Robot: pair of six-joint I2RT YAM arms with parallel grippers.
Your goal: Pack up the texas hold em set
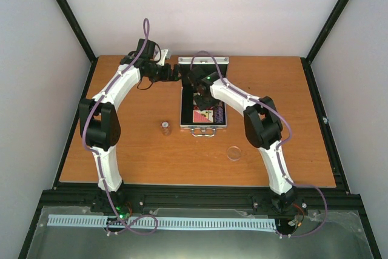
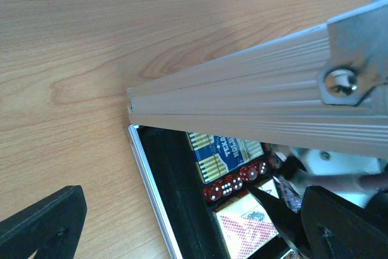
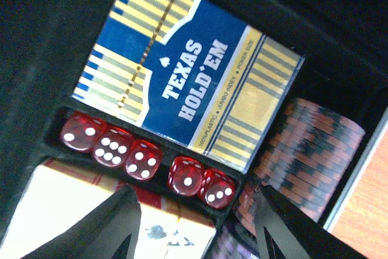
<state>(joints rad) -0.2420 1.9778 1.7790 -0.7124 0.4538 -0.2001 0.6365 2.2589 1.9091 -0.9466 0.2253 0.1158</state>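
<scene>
The right hand point(image 3: 197, 222) is held spread and empty; the red dice point(image 3: 142, 159) are located just ahead of it. The left hand point(image 2: 193, 210) is likewise spread.

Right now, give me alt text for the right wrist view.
Five red dice sit in a row in the black-lined case, between a blue Texas Hold'em card box and a second deck; chips at right, jaws apart below.

The case's ribbed silver lid point(image 2: 254, 89) slants across the wooden surface point(image 2: 91, 28). In the black lining below it, a row of red dice point(image 2: 236, 180) lies between a blue Texas Hold'em deck point(image 2: 221, 153) and a red-patterned deck point(image 2: 245, 228). The left end effector point(image 2: 194, 216) has its fingers spread wide, one over bare surface, one over the case.
</scene>
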